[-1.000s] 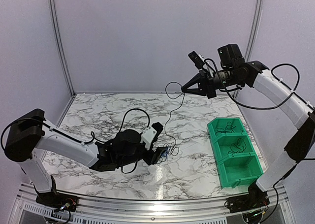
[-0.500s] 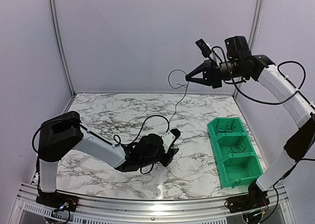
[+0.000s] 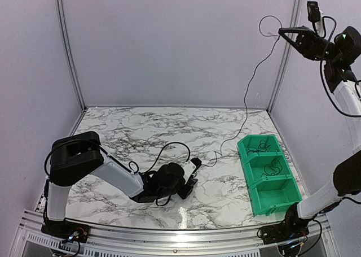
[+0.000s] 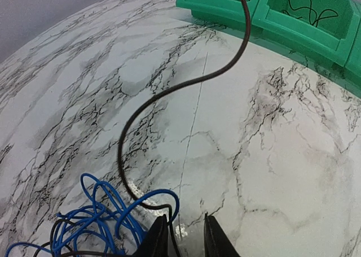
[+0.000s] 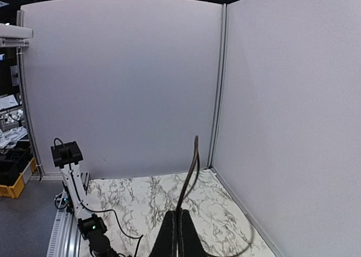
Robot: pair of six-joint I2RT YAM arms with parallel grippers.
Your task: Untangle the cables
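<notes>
My right gripper (image 3: 280, 32) is raised high at the top right, shut on one thin black cable (image 3: 248, 93). The cable hangs in a long line down to the table by my left gripper (image 3: 194, 164). In the right wrist view the shut fingers (image 5: 180, 214) pinch the cable (image 5: 189, 178). My left gripper (image 4: 180, 240) sits low on the marble, fingers parted. The black cable (image 4: 169, 90) runs between them, next to the left finger. A blue and black tangle (image 4: 96, 220) lies just left of it; the arm hides it in the top view.
A green three-compartment bin (image 3: 243, 155) stands at the right of the table with black cables (image 3: 273, 168) in its compartments. It also shows at the top of the left wrist view (image 4: 225, 8). Grey walls enclose the table on three sides.
My right gripper has risen up and to the right, drawing the black cable out into a long line. My left gripper has come down to the table.
</notes>
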